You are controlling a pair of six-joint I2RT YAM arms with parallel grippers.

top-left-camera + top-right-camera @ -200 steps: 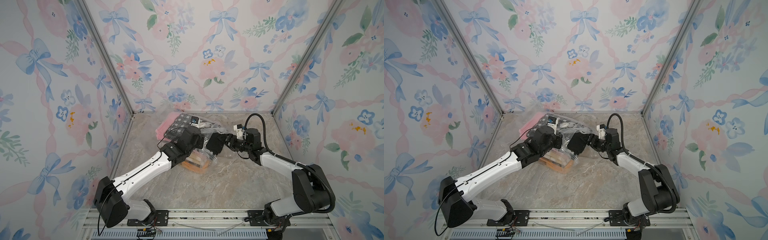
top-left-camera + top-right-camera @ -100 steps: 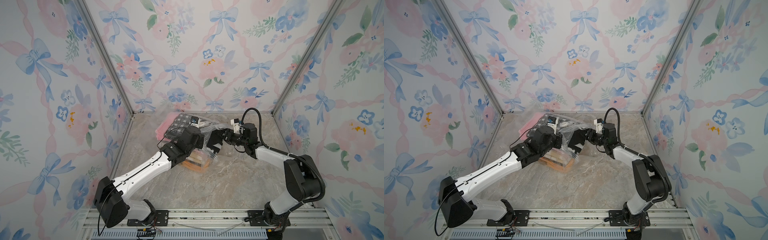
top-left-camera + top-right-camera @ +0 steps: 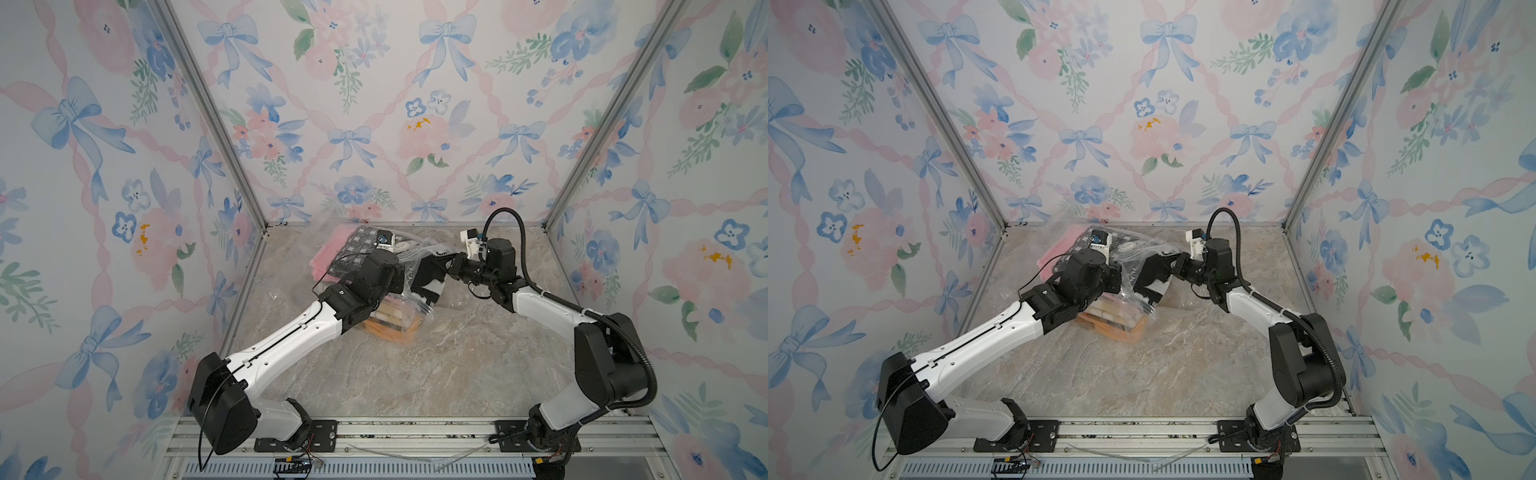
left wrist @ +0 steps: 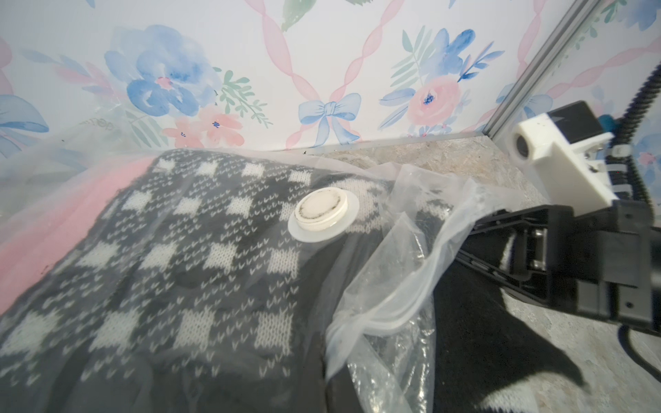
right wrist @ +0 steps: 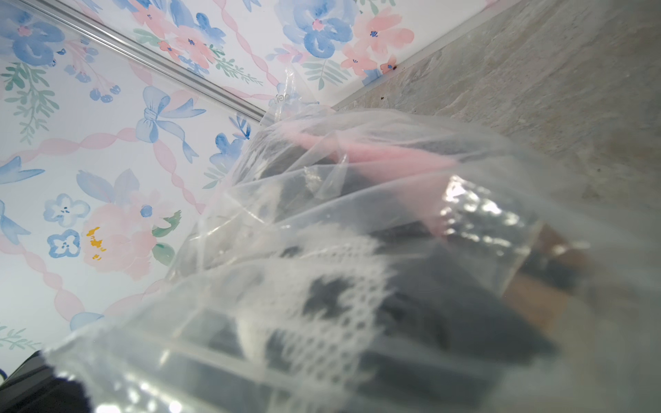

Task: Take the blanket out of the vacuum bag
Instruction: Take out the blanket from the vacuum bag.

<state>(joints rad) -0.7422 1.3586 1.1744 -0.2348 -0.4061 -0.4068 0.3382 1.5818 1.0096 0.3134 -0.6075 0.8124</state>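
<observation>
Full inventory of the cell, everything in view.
vacuum bag: 1, clear, back of table
valve cap: 1, white, on bag's face
blanket: 1, black-and-white knit, in bag, one end out the mouth
pink fabric: 1, pink, in bag beside blanket
folded stack: 1, orange and cream, near end, behind plastic
table: 1, marbled grey-beige
walls: 3, floral wallpaper, around table
left gripper: 1, black, shut, over bag
right gripper: 1, black, shut on blanket at mouth

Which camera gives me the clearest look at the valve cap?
Left wrist: the valve cap is close, sharp and unobstructed. Both top views show it only as a small white disc. The right wrist view does not show it.
</observation>
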